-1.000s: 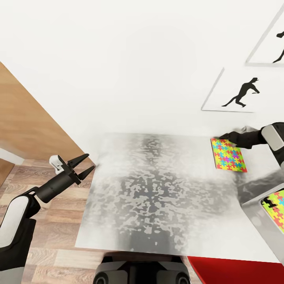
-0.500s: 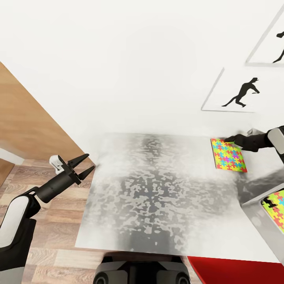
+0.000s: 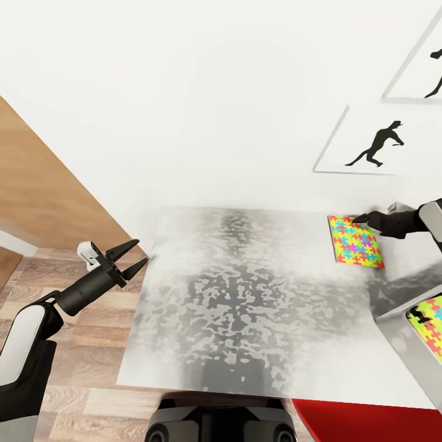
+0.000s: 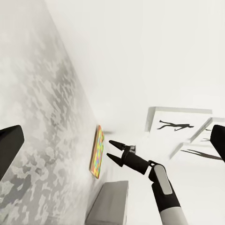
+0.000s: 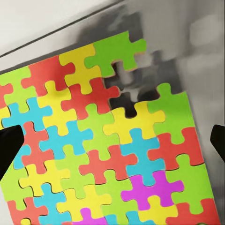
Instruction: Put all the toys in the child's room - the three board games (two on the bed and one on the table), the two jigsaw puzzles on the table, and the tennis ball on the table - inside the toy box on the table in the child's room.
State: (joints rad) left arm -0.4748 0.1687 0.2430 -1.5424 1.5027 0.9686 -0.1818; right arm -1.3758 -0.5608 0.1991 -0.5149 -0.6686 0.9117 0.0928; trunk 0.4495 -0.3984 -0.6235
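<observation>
You have one jigsaw puzzle [image 3: 428,325] already lying inside the toy box [image 3: 393,334], at the table's [image 3: 245,307] right edge nearest you. A second jigsaw puzzle [image 3: 355,241] still lies flat on the table, near its far right corner by the wall, beyond the toy box. So, judging from these views, one of two puzzles is stowed and one is left.

Count what shows: two jigsaw puzzles, one toy box, three baseball silhouette pictures [image 3: 374,144] on the wall. No board game and no tennis ball can be seen here, so whether any of those four are done cannot be told.

Your right gripper [image 3: 358,218] hangs just over the far edge of the loose puzzle with its jaws apart and nothing between them; its wrist camera looks straight down on the coloured pieces [image 5: 103,140], and the left wrist view confirms the spread fingers [image 4: 115,143] beside the sheet [image 4: 97,151]. Your left gripper [image 3: 139,254] waits off the table's left edge, over the wood floor [image 3: 67,344], jaws apart and empty.

The next step looks like a pinch on that thin sheet's edge.
</observation>
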